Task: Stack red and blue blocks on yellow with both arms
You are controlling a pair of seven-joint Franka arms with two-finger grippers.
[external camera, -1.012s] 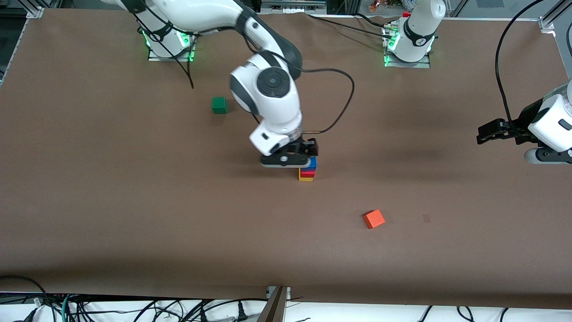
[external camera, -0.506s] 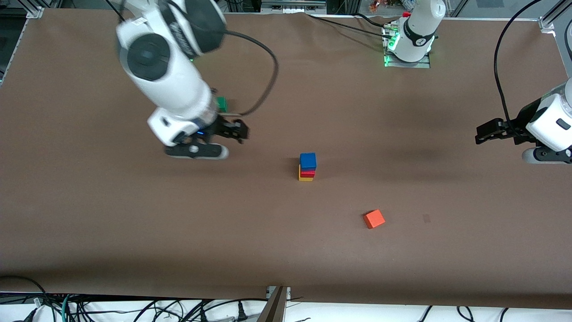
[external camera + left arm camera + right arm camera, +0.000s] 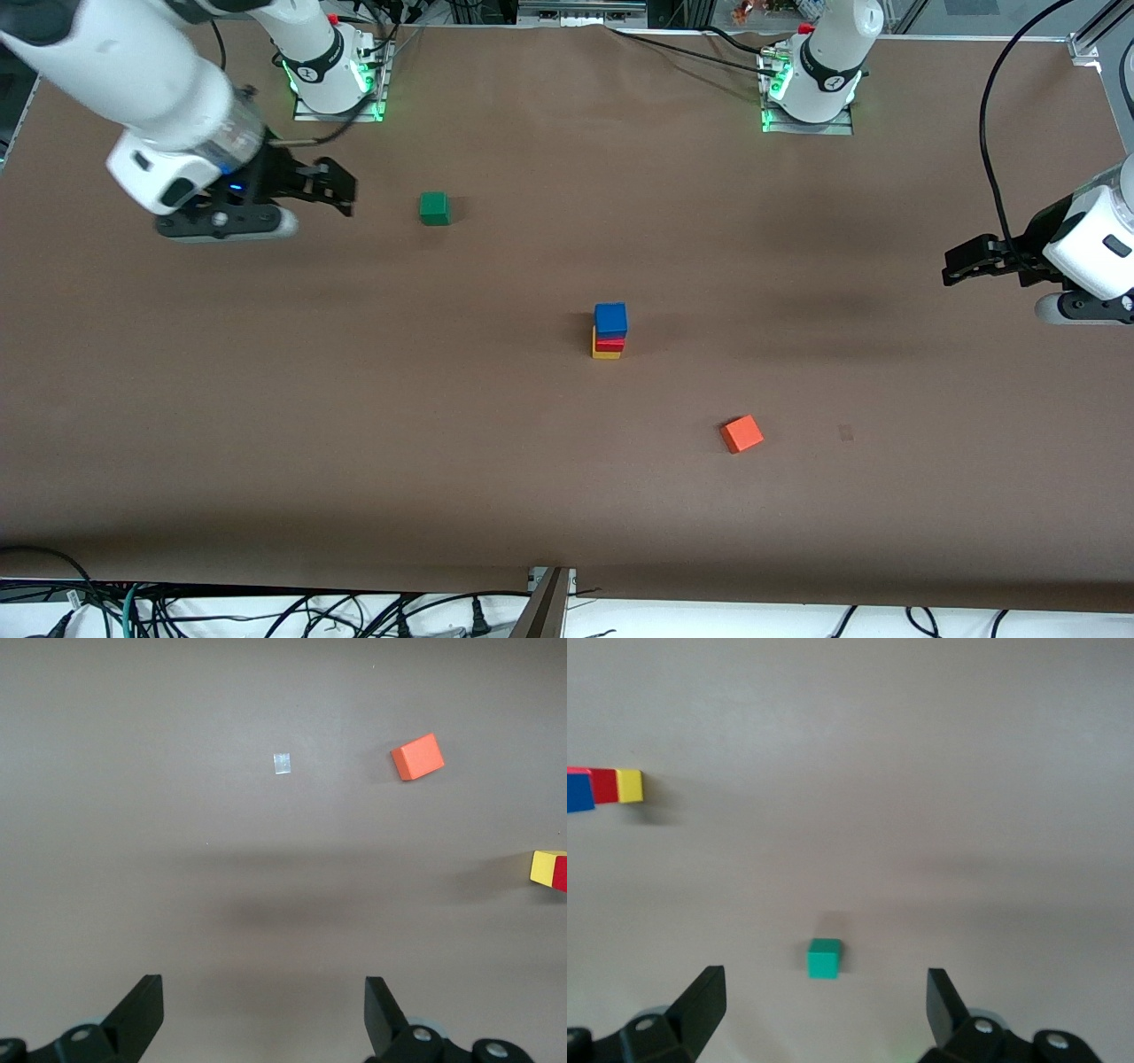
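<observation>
A stack stands mid-table: the blue block (image 3: 610,317) on the red block (image 3: 609,341) on the yellow cube (image 3: 606,354). The right wrist view shows the stack: blue (image 3: 579,794), red (image 3: 603,785), yellow (image 3: 629,785). The left wrist view shows only the yellow (image 3: 547,866) and a sliver of red (image 3: 561,873) at its edge. My right gripper (image 3: 341,188) is open and empty, up in the air at the right arm's end of the table. My left gripper (image 3: 955,263) is open and empty, up in the air at the left arm's end, waiting.
A green cube (image 3: 434,208) lies toward the right arm's base; it shows in the right wrist view (image 3: 824,958). An orange cube (image 3: 741,434) lies nearer the front camera than the stack; it shows in the left wrist view (image 3: 417,757). A small pale mark (image 3: 283,764) is on the brown table.
My right gripper has let go of the blue block on the stack and pulled away, up and toward the right arm's end. The left arm has hardly moved.
</observation>
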